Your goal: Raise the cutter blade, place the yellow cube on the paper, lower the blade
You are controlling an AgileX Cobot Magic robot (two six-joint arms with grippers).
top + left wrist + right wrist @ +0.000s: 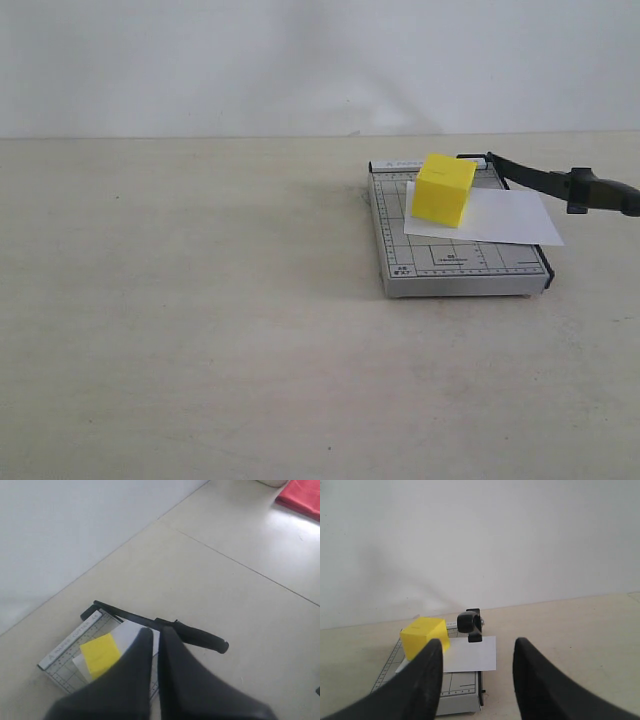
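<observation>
A wide, pale beige matte worktop [200, 330] runs back to a plain white wall at 12 o'clock. Directly on it lies a flat grey rectangular paper-trimmer board with printed grid lines and ruler scales [395, 240]. It sits at about 2 o'clock from the worktop's middle, short edges toward 12 and 6 o'clock, with a soft shadow at its 9 o'clock side. The left wrist view shows a red cloth-like thing [300, 497] beyond a seam; whether it lies on this worktop cannot be told.
</observation>
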